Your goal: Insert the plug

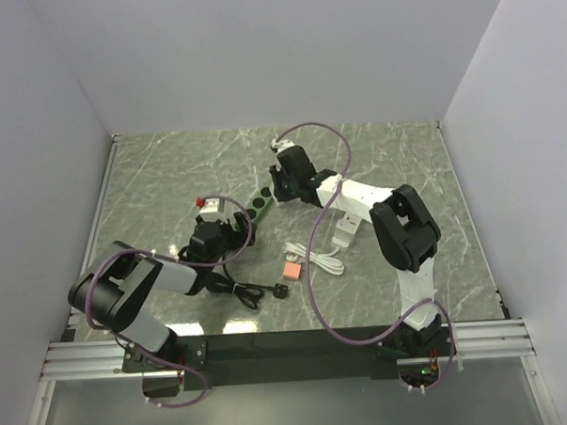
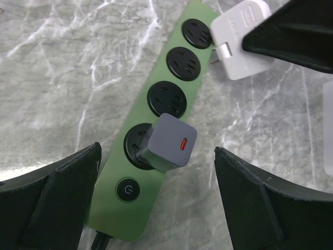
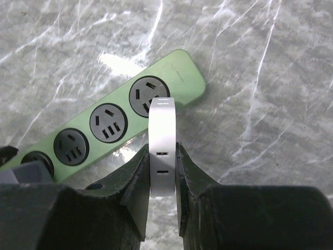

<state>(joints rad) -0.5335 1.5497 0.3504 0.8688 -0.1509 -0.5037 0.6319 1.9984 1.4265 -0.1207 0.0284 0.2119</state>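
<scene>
Right gripper [image 3: 163, 156] pinches the white plug [image 3: 162, 130] by its flat sides, the green power strip's [image 3: 177, 78] end socket [image 3: 143, 96] at its eleven o'clock. The plug looks light, rigid and slick. Left gripper [image 2: 157, 172] gapes empty.

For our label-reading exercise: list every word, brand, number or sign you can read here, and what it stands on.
Power sign: on the button of the strip.
Grey print on the white charger: too blurred to read.
Faint print at the strip's far end: too faint to read.
No readable words or numbers.
</scene>
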